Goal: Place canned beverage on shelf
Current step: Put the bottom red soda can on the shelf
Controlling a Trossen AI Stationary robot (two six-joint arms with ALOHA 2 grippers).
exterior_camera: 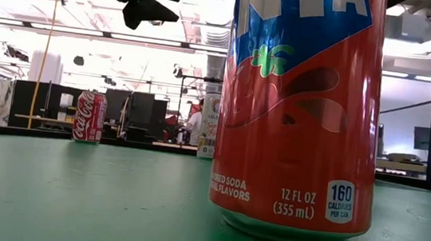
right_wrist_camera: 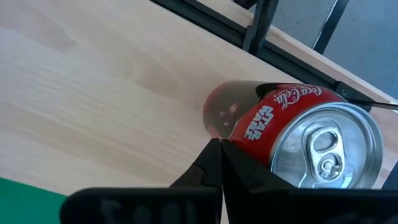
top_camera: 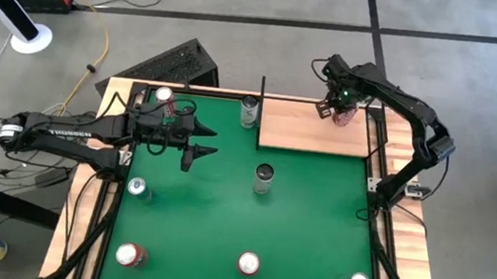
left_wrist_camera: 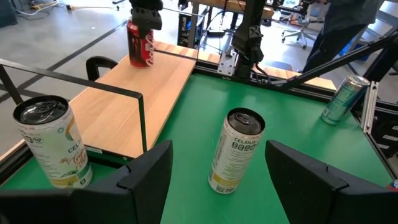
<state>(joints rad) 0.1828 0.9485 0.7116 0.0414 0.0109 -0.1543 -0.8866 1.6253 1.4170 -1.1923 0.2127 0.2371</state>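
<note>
Cans: one red (top_camera: pixel 344 114) on shelf (top_camera: pixel 306 127), seven on felt (top_camera: pixel 220 221).

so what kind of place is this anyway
Probably a robotics lab or workshop. The green table sits on bare concrete with loose cables trailing across it, and beyond it stand desks with monitors and an office chair.

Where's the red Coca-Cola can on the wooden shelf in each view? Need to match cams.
High view: Coca-Cola can at the shelf's far right corner, under the right gripper.
Low view: not clearly in it; the red can far off cannot be matched.
Left wrist view: can upright at the shelf's far end.
Right wrist view: can seen from above, on the right of the frame.
Shared landmark: the pale wood shelf.
</note>
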